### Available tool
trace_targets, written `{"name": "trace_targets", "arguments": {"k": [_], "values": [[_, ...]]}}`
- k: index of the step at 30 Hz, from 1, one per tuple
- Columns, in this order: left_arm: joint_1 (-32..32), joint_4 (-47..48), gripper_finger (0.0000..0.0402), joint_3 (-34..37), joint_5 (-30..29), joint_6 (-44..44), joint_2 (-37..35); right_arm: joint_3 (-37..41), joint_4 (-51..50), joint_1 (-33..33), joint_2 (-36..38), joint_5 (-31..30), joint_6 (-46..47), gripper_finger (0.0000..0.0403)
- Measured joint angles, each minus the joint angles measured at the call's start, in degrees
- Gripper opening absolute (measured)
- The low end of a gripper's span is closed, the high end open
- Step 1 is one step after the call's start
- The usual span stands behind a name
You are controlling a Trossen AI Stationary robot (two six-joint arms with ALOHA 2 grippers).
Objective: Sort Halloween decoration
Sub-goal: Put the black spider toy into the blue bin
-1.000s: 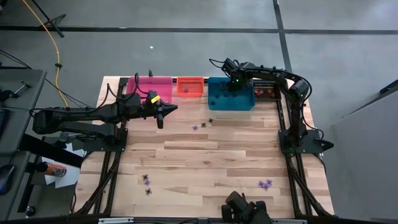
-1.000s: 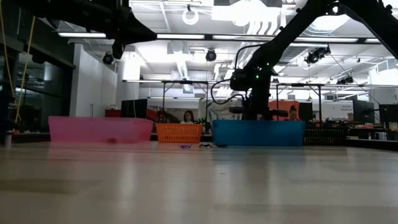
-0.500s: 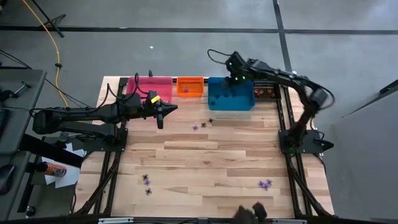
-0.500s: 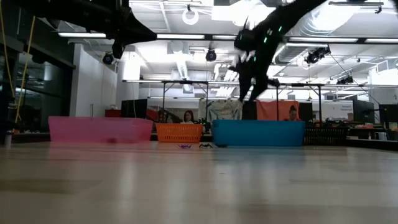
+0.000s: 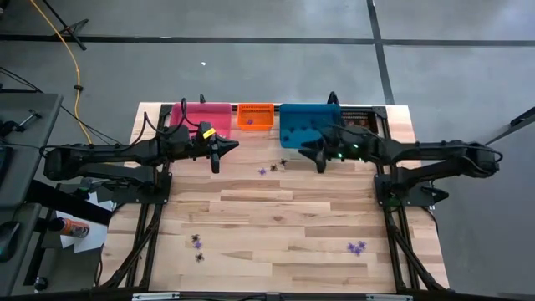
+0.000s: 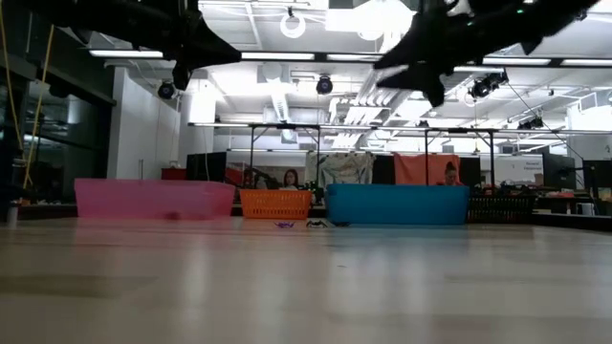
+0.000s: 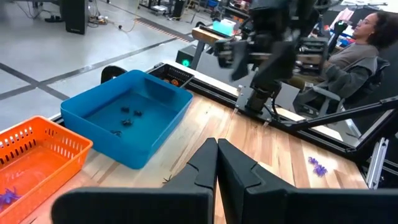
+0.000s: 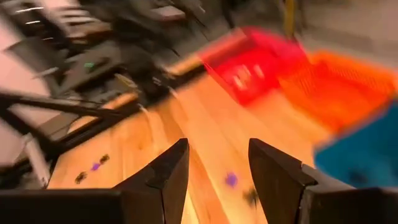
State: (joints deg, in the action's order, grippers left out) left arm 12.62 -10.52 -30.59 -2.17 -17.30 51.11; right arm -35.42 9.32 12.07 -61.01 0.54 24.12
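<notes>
A: Two arms reached in over the table (image 5: 276, 209). The right gripper (image 5: 311, 154) hung in the air by the front edge of the blue bin (image 5: 309, 125), and its fingers (image 8: 168, 171) stood apart with nothing between them.

B: And the left gripper (image 5: 224, 149)?

A: It hovered in front of the pink bin (image 5: 201, 117), its fingers (image 7: 205, 162) pressed together and empty.

B: Where were the Halloween trinkets?

A: Scattered. A purple one (image 5: 262, 171) and two dark ones (image 5: 282, 163) lay on the wood between the two grippers, just in front of the bins. Two dark ones (image 5: 197, 248) sat near the front left of the table, and a purple cluster (image 5: 358, 247) near the front right. Some dark pieces (image 7: 130, 114) lay inside the blue bin, and something purple (image 5: 249, 120) showed in the orange basket (image 5: 257, 115).

B: Anyone around?

A: A seated person (image 7: 357, 46) showed beyond the table in the left wrist view.
</notes>
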Motion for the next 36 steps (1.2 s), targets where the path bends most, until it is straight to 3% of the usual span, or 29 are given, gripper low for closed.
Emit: {"name": "trace_targets", "arguments": {"k": [3,8,15,19,30,36], "values": [[0.0,0.0,0.0,0.0,0.0,0.5,0.0,2.8,8.3,-2.7,2.0,-0.6,-7.2,0.0161],[0.0,-0.2,0.0,0.0,0.0,2.4,0.0,2.9,10.3,-4.2,1.4,-1.4,-8.6,0.015],[0.0,-1.6,0.0,0.0,1.4,3.8,0.0,2.9,10.3,-3.3,1.4,0.2,-10.3,0.0012],[-1.2,-4.9,0.0,0.0,4.7,8.1,0.0,2.9,10.6,-1.8,1.4,3.0,-11.6,0.0014],[-3.7,-4.0,0.0,0.0,2.9,10.5,0.0,2.9,11.6,-0.7,1.4,5.5,-14.6,0.0001],[-6.1,-0.4,0.0001,-1.2,3.4,3.2,0.0,2.9,11.4,-0.7,1.4,5.5,-13.5,0.0001]]}}
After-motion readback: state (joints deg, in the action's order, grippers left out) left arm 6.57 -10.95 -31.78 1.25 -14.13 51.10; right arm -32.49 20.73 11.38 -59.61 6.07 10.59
